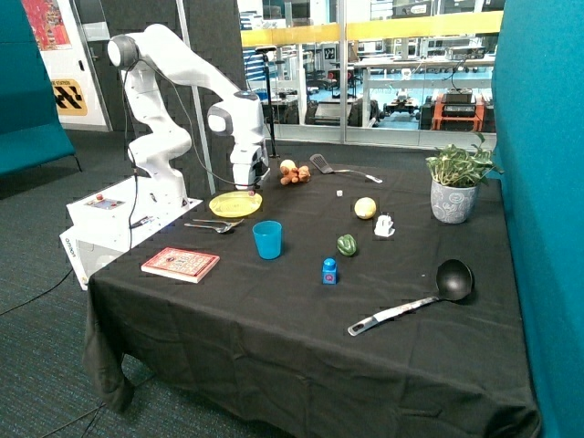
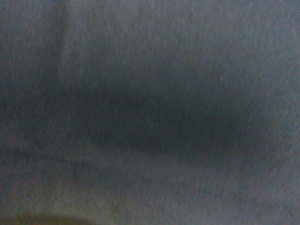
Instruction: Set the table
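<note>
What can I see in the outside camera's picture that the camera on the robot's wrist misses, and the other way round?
Only the outside view shows the arm, its tool low over the yellow plate, the blue cup, the book, the ladle and the potted plant. Only the wrist view shows a close patch of dark cloth with a soft shadow; only the yellow plate's edge appears in it, at the bottom left. Both seem to share the table and its black cloth.

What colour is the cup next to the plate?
The cup is blue, clearest in the outside view, standing beside the yellow plate under the gripper.
</note>
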### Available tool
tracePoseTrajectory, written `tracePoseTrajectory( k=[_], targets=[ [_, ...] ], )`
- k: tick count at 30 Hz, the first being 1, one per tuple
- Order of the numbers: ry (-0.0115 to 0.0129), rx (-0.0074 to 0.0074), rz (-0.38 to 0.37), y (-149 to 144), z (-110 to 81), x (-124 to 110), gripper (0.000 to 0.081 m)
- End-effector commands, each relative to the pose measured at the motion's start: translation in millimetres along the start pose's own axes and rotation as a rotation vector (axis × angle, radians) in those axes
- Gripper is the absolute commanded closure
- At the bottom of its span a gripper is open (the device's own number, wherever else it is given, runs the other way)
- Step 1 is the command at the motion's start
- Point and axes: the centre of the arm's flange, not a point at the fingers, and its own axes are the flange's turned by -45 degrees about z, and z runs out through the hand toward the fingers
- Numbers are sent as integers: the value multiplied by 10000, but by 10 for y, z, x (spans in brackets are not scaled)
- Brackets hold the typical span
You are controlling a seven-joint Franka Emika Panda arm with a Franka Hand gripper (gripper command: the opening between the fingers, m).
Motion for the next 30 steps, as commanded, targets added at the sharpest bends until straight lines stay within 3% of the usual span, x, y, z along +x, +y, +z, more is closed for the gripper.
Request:
tracePoseTrajectory(
  k=[1,11,30],
  targets=[
    [-16,-15,288,114,-104,263,461],
    [-16,-15,400,367,-304,492,456],
    [-16,-15,904,767,-415,642,459]
  ],
)
